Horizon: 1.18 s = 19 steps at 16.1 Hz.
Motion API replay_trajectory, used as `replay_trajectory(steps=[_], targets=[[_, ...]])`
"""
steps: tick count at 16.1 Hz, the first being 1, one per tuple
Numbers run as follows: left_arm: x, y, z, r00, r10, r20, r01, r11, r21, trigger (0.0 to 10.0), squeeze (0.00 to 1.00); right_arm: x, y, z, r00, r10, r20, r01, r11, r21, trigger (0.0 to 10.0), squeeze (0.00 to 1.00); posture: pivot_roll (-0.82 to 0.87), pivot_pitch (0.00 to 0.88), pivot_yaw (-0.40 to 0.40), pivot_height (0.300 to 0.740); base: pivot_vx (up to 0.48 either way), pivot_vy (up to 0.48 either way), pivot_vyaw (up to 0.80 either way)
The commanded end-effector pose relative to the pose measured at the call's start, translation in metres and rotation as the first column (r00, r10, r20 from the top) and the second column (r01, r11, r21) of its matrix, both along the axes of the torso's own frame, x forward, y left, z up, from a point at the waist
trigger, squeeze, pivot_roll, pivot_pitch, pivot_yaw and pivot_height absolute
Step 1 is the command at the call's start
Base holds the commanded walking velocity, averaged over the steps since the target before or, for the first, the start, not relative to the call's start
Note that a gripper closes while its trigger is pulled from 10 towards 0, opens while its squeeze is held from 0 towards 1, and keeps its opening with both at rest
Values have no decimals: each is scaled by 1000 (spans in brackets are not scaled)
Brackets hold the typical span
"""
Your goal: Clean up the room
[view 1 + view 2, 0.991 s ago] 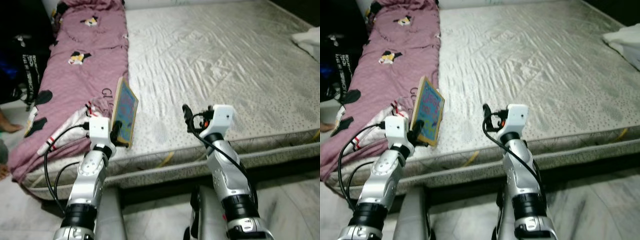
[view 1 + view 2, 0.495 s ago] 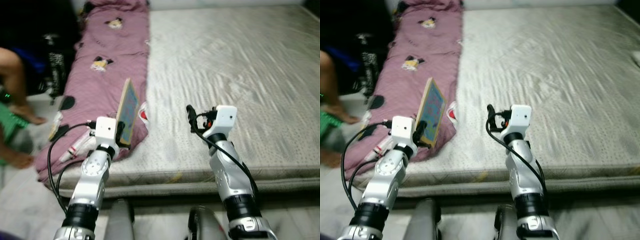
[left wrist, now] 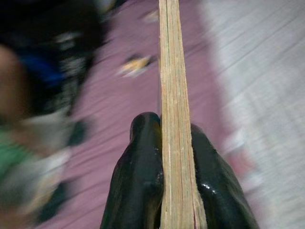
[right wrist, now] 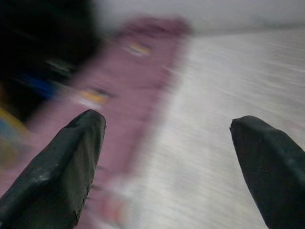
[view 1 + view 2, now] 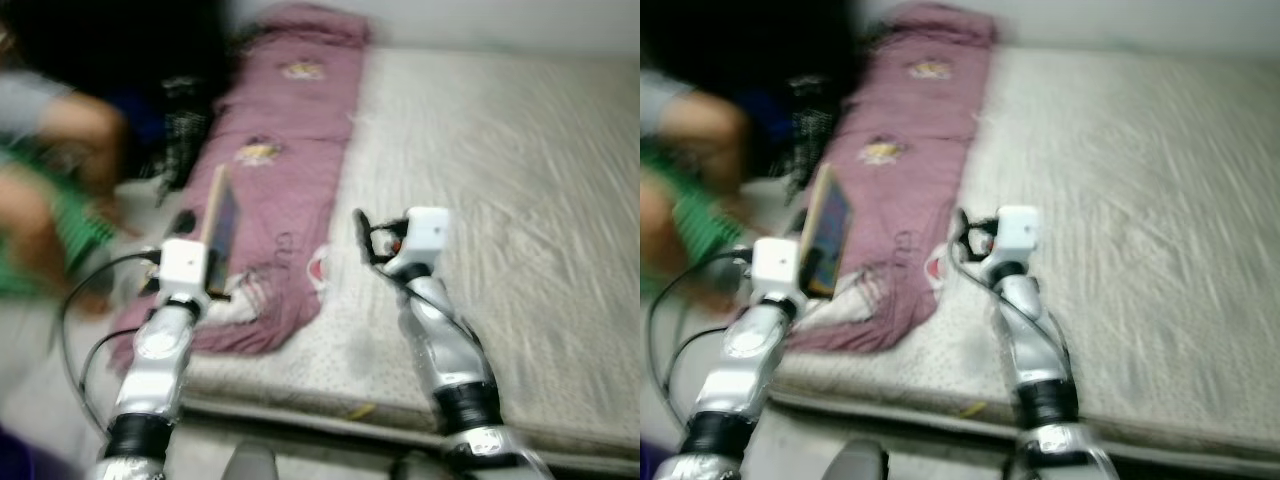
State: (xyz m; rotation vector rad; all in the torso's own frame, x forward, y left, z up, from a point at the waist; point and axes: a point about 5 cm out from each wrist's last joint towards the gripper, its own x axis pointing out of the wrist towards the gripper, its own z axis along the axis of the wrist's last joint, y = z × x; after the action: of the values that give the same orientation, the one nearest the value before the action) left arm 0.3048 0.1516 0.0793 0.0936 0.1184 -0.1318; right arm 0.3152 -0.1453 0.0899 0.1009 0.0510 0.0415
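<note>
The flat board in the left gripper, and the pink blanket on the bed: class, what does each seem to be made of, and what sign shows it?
Board: likely plywood, unfinished at the edge, with thin pale layers showing between the left gripper fingers; its face looks colour-printed. Pink blanket: soft woven fabric, matte, creased, with printed cartoon patches. Blur leaves finer texture unclear.

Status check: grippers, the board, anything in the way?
Left gripper shut on board, held upright. Right gripper open, empty, over bed. Person close on the left, blurred.

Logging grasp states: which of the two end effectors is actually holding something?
The left end effector, shut on the edge of a thin wooden board; the right end effector is open and holds nothing.
</note>
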Motion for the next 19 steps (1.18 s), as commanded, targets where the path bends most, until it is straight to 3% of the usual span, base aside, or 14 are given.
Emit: replay_trajectory(steps=[1,4,6,13,19], targets=[[1,-1,8,998,-29,47,28,999,27,10000,0,2,10,3,1000,14,10,-14,1000,15,10000,0,56,0,38,740,0,0,0],[0,0,10,997,-36,73,30,997,77,10000,0,0,8,5,999,0,34,0,1000,2,10000,0,55,0,37,740,0,0,0],[-2,0,10,994,-82,78,77,995,65,10000,0,0,7,5,999,-2,34,2,1000,-5,10000,0,57,0,36,740,0,0,0],[-3,3,4,998,-34,61,24,986,163,10000,0,2,5,-3,998,-58,-38,57,998,-20,10000,0,60,0,24,740,0,0,0],[-2,-5,7,994,-61,95,45,985,165,10000,0,0,5,-4,997,-69,-38,68,997,-23,10000,0,48,0,24,740,0,0,-756]])
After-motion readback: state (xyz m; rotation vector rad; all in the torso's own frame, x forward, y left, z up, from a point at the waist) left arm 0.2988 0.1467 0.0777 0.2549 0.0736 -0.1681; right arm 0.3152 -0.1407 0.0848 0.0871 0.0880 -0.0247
